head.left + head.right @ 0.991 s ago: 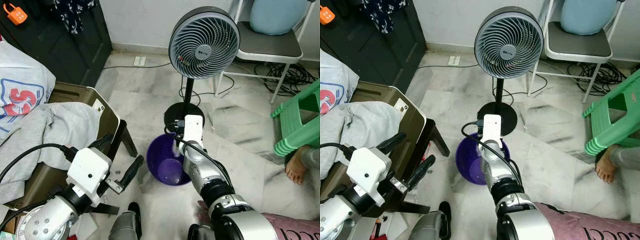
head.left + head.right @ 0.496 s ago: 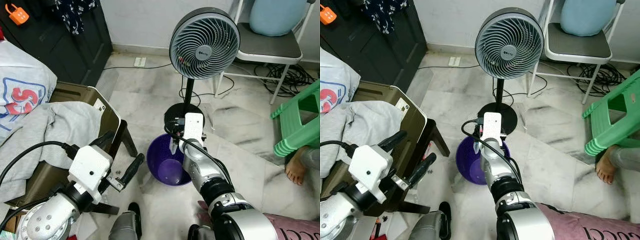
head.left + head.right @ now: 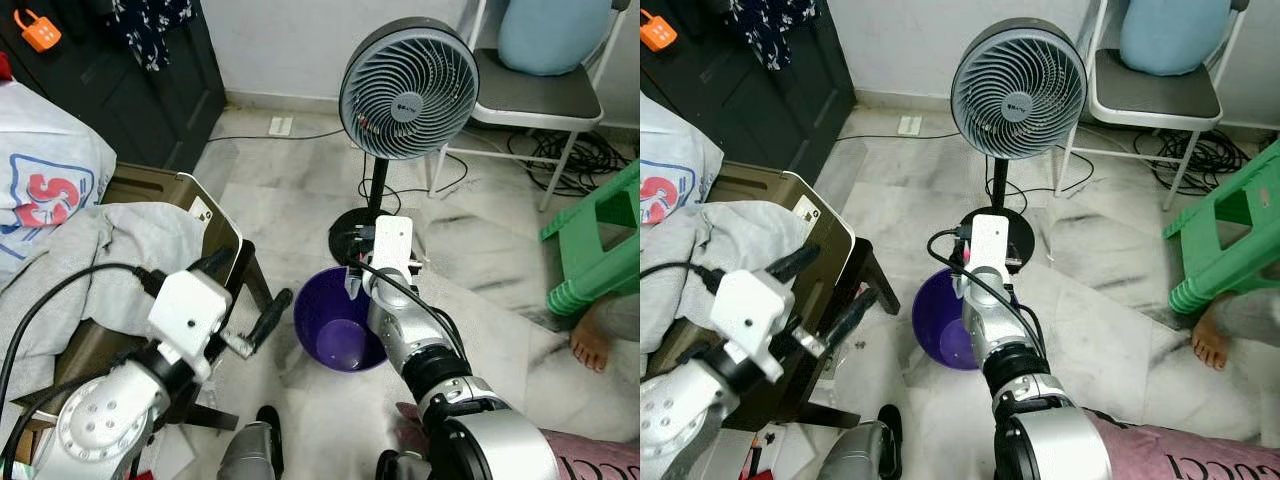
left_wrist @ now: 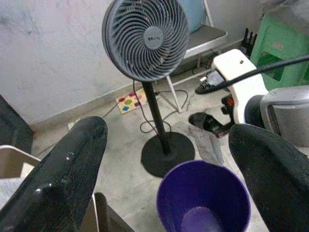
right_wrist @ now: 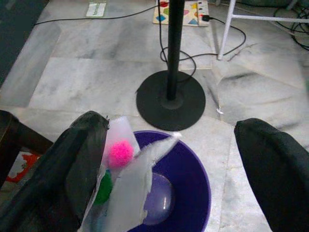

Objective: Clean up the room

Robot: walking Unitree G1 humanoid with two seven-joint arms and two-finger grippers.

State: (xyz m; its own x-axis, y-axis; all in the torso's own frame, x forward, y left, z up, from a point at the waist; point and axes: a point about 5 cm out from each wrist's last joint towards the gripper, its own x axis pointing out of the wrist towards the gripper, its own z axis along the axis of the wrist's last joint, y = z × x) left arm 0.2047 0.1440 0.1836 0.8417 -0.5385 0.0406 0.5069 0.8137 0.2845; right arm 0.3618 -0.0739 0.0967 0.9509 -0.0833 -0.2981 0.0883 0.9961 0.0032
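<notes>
Your right tool hangs just over the purple bin on the marble floor, fingers spread wide apart. A clear plastic wrapper with a pink ball and something green inside clings to one finger and dangles over the bin's rim. I judge the tool has let go, and the wrapper hangs on by sticking or snagging rather than by any grip. The arm is placed so the litter can fall straight into the bin, whose bottom looks bare apart from a glossy reflection.

Your left tool is held in front of the chair draped with grey clothes, well short of the bin, fingers apart and holding nothing. It looks parked out of the way while the right arm does the drop.

The bin stands just in front of the round base of the standing fan, touching or nearly so; I cannot tell which. The fan's hub carries a small logo too fine to read. The white bag beside the chair shows large red and blue letters, partly "S". A person's bare foot rests by the green stool.
</notes>
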